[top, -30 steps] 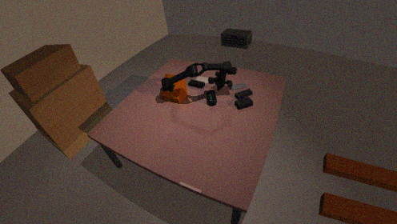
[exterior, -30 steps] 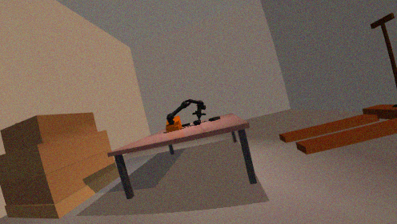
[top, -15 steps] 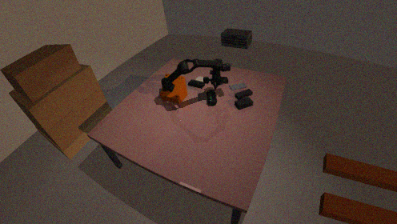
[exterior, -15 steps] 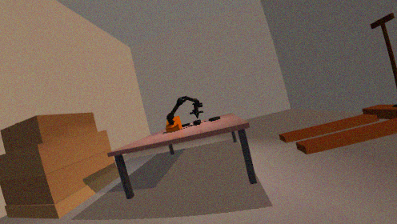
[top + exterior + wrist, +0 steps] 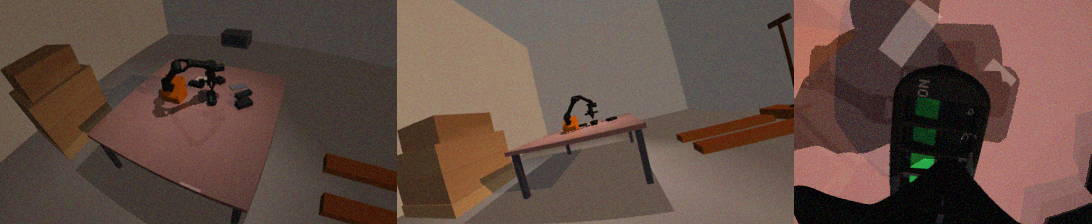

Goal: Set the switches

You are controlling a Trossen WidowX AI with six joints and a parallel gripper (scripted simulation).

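Observation:
The dark grey controller unit (image 5: 211,98) (image 5: 594,122) (image 5: 944,82) sits on the bench with its switches up. In the wrist view "ON" is printed near its far end. Four green switch ends show down the left side; the two nearer ones look brighter than the two farther ones. The other switches are hidden by the fingers, and the digits are too blurred to read surely. The underside label is hidden. My gripper (image 5: 211,88) (image 5: 592,118) (image 5: 947,165) is shut and empty, pointing down over the unit's middle and near end. I cannot tell whether the tips touch it.
Two dark modules (image 5: 243,94) (image 5: 243,103) and a light grey plate (image 5: 238,86) lie right of the unit in the top view. Another dark part (image 5: 196,83) lies behind it. The arm's orange base (image 5: 174,94) (image 5: 571,125) stands left on the pink bench (image 5: 160,140) (image 5: 549,142).

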